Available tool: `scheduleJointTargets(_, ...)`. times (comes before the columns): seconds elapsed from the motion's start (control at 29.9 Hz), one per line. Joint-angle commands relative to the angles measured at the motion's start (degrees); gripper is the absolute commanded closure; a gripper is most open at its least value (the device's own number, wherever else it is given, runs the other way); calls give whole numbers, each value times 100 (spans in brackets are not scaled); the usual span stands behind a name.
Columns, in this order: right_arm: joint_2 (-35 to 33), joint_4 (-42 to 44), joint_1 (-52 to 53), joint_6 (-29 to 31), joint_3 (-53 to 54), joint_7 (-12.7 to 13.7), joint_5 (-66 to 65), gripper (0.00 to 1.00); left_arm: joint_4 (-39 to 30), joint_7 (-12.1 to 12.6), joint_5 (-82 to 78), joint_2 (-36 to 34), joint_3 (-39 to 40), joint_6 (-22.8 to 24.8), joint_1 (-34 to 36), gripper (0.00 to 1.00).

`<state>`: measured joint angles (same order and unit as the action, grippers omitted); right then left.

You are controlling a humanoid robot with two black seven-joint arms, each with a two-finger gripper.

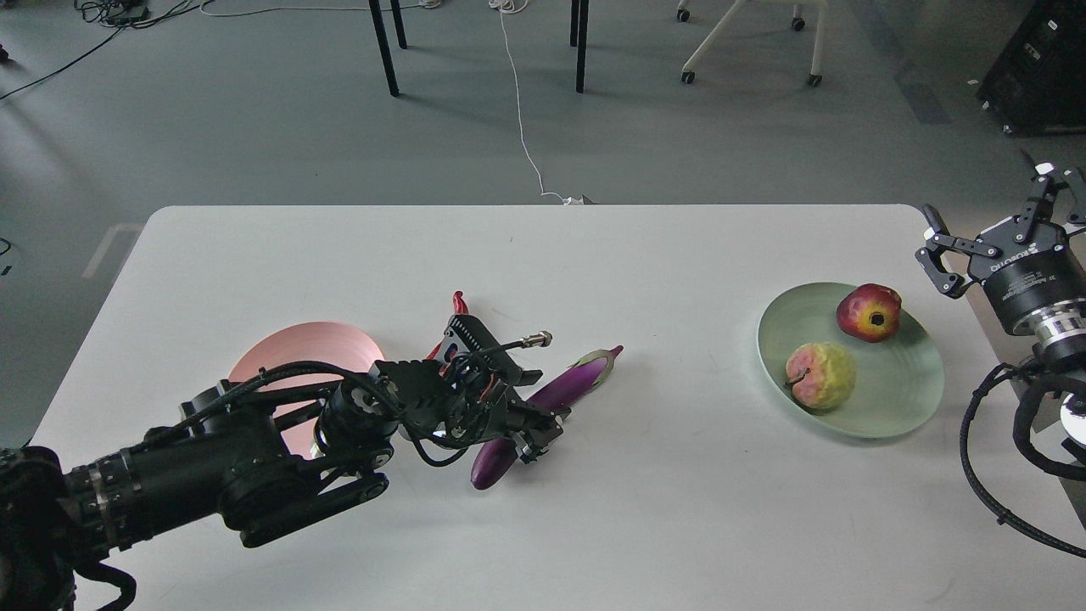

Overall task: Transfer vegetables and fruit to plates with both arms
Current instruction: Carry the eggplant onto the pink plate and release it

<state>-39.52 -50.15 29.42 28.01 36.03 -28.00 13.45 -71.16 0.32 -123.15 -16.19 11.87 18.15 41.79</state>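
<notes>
The purple eggplant (567, 386) lies diagonally at the table's middle. My left gripper (540, 431) is down on its lower half with a finger on each side; I cannot tell whether the fingers press it. The red chili (459, 302) shows only its tip behind the gripper. The pink plate (293, 352) lies to the left, partly under my left arm. The mint green plate (904, 386) on the right holds the pomegranate (869, 312) and the bumpy yellow-green fruit (820, 375). My right gripper (988, 204) is open and empty, beyond the table's right edge.
The white table (679, 526) has bare surface at the front and back. Past its far edge the floor holds dark table legs (383, 51), a white chair base (747, 42) and a white cable (522, 119). A black box (1039, 68) stands at the top right.
</notes>
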Motion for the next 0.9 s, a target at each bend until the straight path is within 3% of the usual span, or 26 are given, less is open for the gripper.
scheduleJointTargets(0.0, 23, 14, 28, -1, 1, 0, 0, 1, -91, -14, 19, -103, 17, 31, -65, 91)
scheduleJointTargets(0.2, 23, 14, 37, -1, 106, 0, -9, 1, -792, 3, 456, -410, 657, 13, -65, 92)
scheduleJointTargets(0.4, 15, 41, 37, -1, 115, 0, -9, 1, -1700, -58, 1521, -2025, 1134, 13, -65, 90)
scheduleJointTargets(0.47, 23, 41, 37, -1, 115, 0, -9, 1, -1683, -172, 1662, -2640, 1090, -4, -100, 89)
scheduleJointTargets(0.64, 85, 58, 37, -1, 97, 0, -18, 1, -1446, -989, 1873, -3670, 1046, -30, -635, 89)
scheduleJointTargets(0.8, 94, 67, 37, -1, 88, 0, -18, 1, -954, -1060, 1900, -3944, 1046, -389, -1154, 85)
scheduleJointTargets(0.87, 94, 67, 37, -1, 88, 0, -18, 1, -734, -1034, 1908, -3918, 1046, -697, -1287, 73)
